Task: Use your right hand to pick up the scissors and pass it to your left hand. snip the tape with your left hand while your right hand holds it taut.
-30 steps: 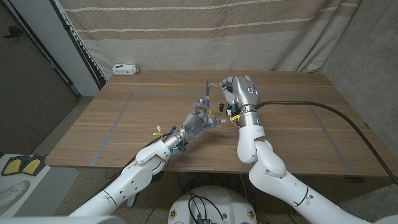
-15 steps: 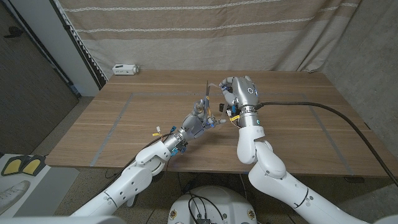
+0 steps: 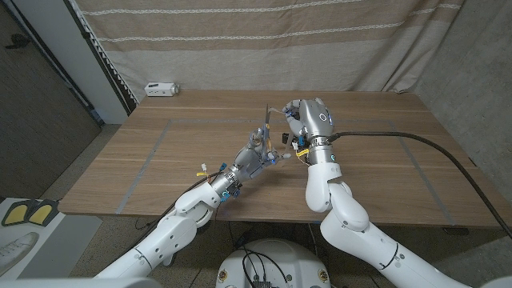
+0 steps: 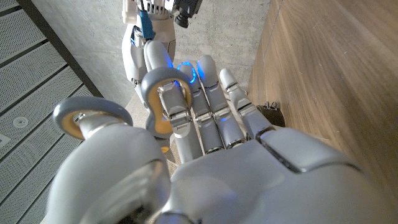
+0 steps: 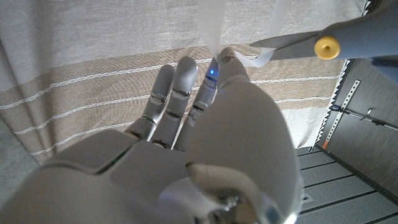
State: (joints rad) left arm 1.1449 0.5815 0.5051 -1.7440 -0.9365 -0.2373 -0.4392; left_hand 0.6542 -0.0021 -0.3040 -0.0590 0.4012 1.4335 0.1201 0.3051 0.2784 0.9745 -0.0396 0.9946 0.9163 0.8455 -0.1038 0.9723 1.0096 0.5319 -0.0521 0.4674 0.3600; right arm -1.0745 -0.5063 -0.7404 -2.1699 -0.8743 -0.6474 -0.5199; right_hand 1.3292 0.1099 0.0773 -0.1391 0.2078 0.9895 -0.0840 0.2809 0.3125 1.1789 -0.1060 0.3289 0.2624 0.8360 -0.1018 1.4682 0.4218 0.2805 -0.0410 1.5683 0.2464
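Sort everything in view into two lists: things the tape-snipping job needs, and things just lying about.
Needed: scissors, tape, left hand, right hand.

Lying about: white box at the table's far edge, black cable.

A wooden tabletop (image 3: 376,172) carries faint pale lines marking out a rectangle. Near its far left corner sits a small white device (image 3: 161,88). A thick black cable (image 3: 436,152) runs across the right side of the tabletop and off its right edge. Behind hangs a beige curtain (image 3: 264,44) with pale horizontal stripes. On the floor at the left lies a yellow and black pedal (image 3: 30,213).
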